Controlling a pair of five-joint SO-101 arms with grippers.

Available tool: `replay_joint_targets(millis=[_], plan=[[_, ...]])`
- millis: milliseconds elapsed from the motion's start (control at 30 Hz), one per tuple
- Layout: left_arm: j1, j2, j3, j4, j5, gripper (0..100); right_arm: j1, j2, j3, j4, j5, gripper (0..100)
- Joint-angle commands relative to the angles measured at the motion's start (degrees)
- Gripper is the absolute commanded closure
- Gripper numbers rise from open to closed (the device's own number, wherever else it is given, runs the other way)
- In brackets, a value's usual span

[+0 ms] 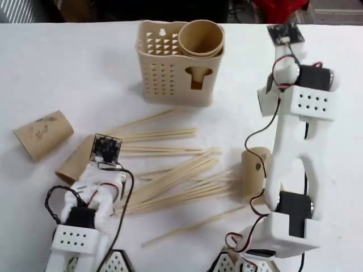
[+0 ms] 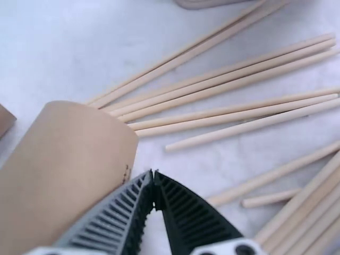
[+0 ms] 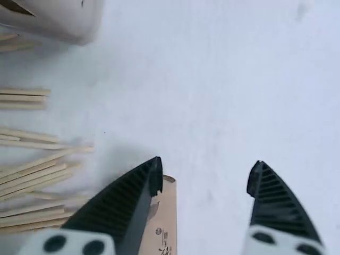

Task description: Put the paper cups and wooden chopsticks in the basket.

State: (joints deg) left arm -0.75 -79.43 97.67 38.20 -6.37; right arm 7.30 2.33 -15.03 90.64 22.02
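The cream perforated basket (image 1: 170,73) stands at the back of the table with paper cups (image 1: 201,37) nested inside. Wooden chopsticks (image 1: 170,181) lie scattered across the middle. One paper cup (image 1: 42,134) lies on its side at the far left. A second cup (image 2: 58,164) lies beside my left gripper (image 2: 153,181), which is shut and empty with its tips next to the cup's wall. A third cup (image 1: 255,170) lies on its side by the right arm. My right gripper (image 3: 207,172) hangs open above the bare table, the cup's rim (image 3: 167,223) showing behind one finger.
The right arm (image 1: 298,147) stretches along the table's right side toward the back. The basket's corner (image 3: 58,21) and chopstick ends (image 3: 32,175) lie off to one side of the right gripper. Bare white table spreads to the right of the basket.
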Motion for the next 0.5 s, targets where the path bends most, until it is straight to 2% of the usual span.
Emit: replay_joint_targets(millis=[0, 233, 467], plan=[[-0.4, -0.48, -0.26, 0.35, 0.26, 97, 1.36, -4.62, 12.84, -10.86, -0.53, 73.2], [-0.4, -0.48, -0.26, 0.35, 0.26, 97, -2.15, -11.21, 31.21, -19.91, 3.78, 73.2], [-0.4, -0.48, -0.26, 0.35, 0.26, 97, -1.98, -18.59, 44.04, -25.63, 4.22, 73.2]])
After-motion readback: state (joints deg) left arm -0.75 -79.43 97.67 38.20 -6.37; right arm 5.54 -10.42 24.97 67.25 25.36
